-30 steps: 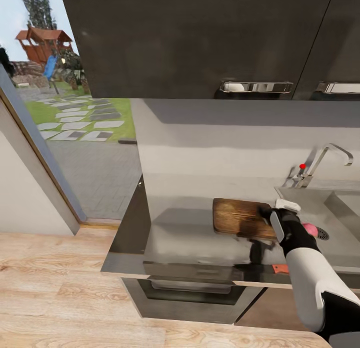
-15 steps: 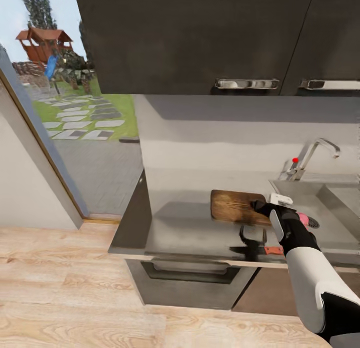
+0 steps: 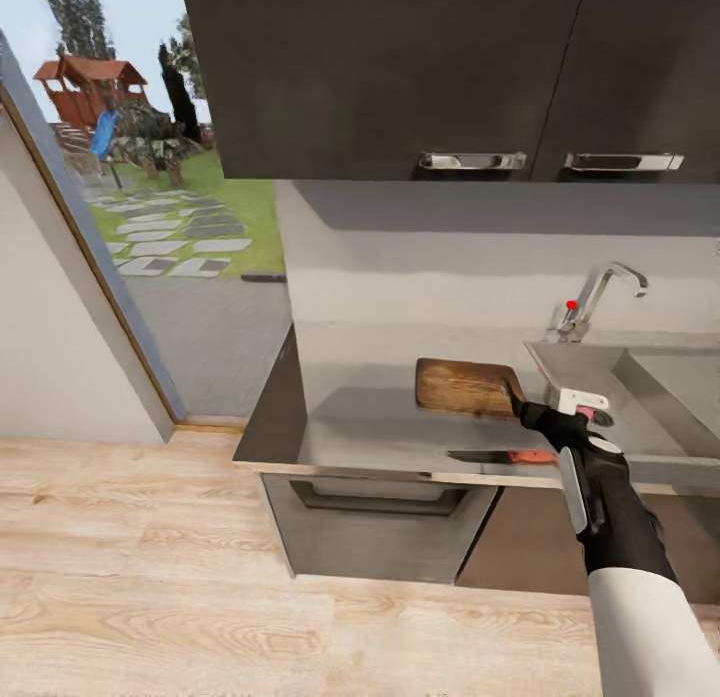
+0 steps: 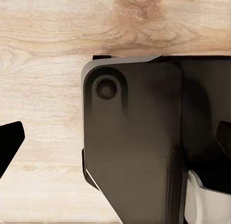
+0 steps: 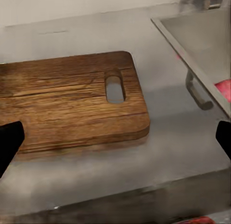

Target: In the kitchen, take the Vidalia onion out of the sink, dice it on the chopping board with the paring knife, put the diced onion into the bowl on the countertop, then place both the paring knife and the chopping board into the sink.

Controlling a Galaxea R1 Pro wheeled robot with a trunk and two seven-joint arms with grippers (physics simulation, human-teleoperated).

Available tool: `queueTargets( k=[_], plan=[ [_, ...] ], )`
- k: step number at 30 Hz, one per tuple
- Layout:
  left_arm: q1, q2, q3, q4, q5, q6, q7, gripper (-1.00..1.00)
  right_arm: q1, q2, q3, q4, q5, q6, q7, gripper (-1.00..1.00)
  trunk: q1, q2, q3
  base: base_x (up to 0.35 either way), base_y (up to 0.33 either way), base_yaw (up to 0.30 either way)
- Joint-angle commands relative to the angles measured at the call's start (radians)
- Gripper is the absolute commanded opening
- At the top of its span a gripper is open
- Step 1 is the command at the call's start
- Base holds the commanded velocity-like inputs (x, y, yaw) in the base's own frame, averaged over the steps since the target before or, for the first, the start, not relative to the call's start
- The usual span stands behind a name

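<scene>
The dark brown chopping board [image 3: 465,387] [image 5: 72,101] lies on the steel countertop [image 3: 360,417], its slot handle toward the sink [image 3: 590,372]. My right gripper [image 3: 523,409] [image 5: 115,142] hovers open just before the board's handle end, holding nothing. The paring knife [image 3: 500,457] lies along the counter's front edge, red handle to the right; a red sliver of that handle [image 5: 202,219] appears in the right wrist view. The pink Vidalia onion [image 3: 604,418] [image 5: 224,88] peeks out in the sink behind my wrist. My left gripper [image 4: 115,142] hangs open over my dark base.
The chrome tap [image 3: 598,295] with its red knob stands behind the sink. Dark wall cabinets [image 3: 400,67] hang above the counter. A window wall [image 3: 130,207] is at left, wooden floor [image 3: 150,557] in front of the cabinets.
The whole head view has shifted and pulled back, so the counter looks smaller and the knife shows in full. My right gripper remains at the board's handle end.
</scene>
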Motion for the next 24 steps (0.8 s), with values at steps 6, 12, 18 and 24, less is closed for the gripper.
queueTargets(
  k=[6,12,18,24],
  plan=[
    [0.0,0.0,0.0,0.0,-0.001,-0.002,-0.001,1.0,0.077,0.028,0.015,-0.111,0.021,0.006,0.093,1.0,0.0,-0.002,-0.002,-0.289,0.0,0.0],
    [0.0,0.0,0.0,-0.001,0.0,-0.002,-0.001,1.0,0.092,0.036,0.055,-0.12,0.05,0.004,0.104,1.0,0.0,-0.002,-0.002,-0.289,0.0,0.0],
    [0.0,0.0,0.0,0.0,0.0,-0.002,-0.001,1.0,0.106,0.037,0.064,-0.131,0.055,0.003,0.107,1.0,0.0,-0.002,-0.002,-0.289,0.0,0.0],
    [0.0,0.0,0.0,0.0,0.001,-0.002,-0.001,1.0,0.156,0.047,0.128,-0.187,0.056,0.001,0.109,1.0,0.0,-0.002,-0.002,-0.288,0.0,0.0]
  ],
)
